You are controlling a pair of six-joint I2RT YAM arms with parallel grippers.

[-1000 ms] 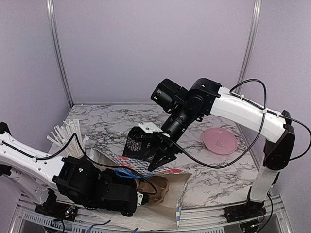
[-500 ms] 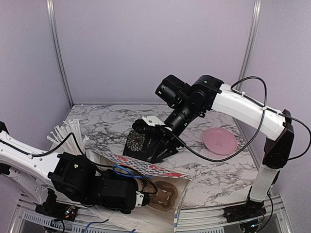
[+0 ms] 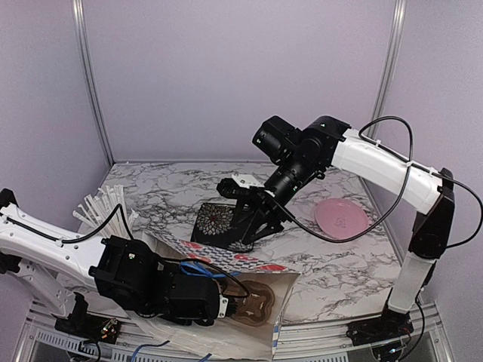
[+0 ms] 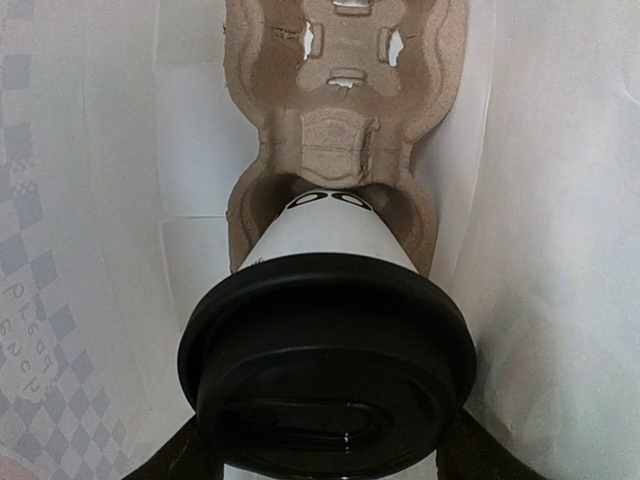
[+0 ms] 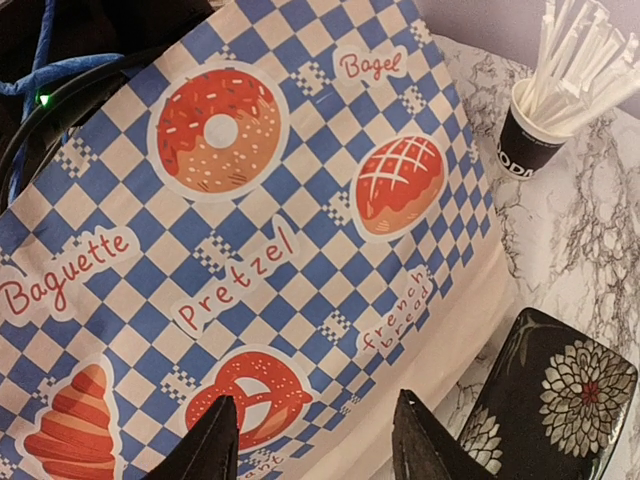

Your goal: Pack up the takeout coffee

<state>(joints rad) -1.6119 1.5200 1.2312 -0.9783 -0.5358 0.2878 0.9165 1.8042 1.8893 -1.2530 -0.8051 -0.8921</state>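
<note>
The takeout coffee (image 4: 325,370), a white paper cup with a black lid, lies inside a paper bag (image 3: 226,260) that rests on its side. Its base sits in a pocket of a brown pulp cup carrier (image 4: 345,90). My left gripper (image 4: 327,455) reaches into the bag and is shut on the coffee, one finger on each side of the lid. From above, the left gripper (image 3: 225,305) hides the cup and only the carrier (image 3: 255,302) shows. My right gripper (image 5: 315,400) hangs open and empty above the bag's blue checked side (image 5: 250,230).
A black box with a flower pattern (image 3: 219,224) stands behind the bag, under the right gripper (image 3: 256,222). A short black cup of white straws (image 3: 102,207) stands at the left. A pink plate (image 3: 341,217) lies at the right.
My right gripper has moved away from the bag's upper edge and slightly to the right. The bag's mouth now shows the carrier. The left gripper stays inside the bag.
</note>
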